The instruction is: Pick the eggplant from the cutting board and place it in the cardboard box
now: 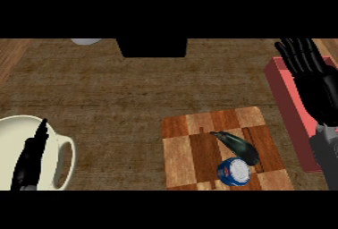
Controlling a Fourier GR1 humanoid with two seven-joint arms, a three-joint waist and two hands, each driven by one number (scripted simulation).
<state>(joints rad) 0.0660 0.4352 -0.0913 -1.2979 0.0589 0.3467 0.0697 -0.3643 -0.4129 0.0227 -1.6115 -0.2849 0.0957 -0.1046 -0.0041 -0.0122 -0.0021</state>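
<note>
Lying diagonally on the cutting board, near-right on the worktop, is the eggplant, w/ a blue-white tin touching its near end. Right robot hand is hovering far right over the reddish cardboard box, fingers straight, holding nothing. Left robot hand is resting over a white pitcher, fingers relaxed. Best approach, imo: coming down onto the eggplant's middle, avoiding the tin.

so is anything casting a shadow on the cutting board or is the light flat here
In the head view, the light is mostly flat: the eggplant and the blue round container throw no distinct shadow on the cutting board; the counter is evenly dim, with no glare; the right hand reads as a dark shape.
</note>
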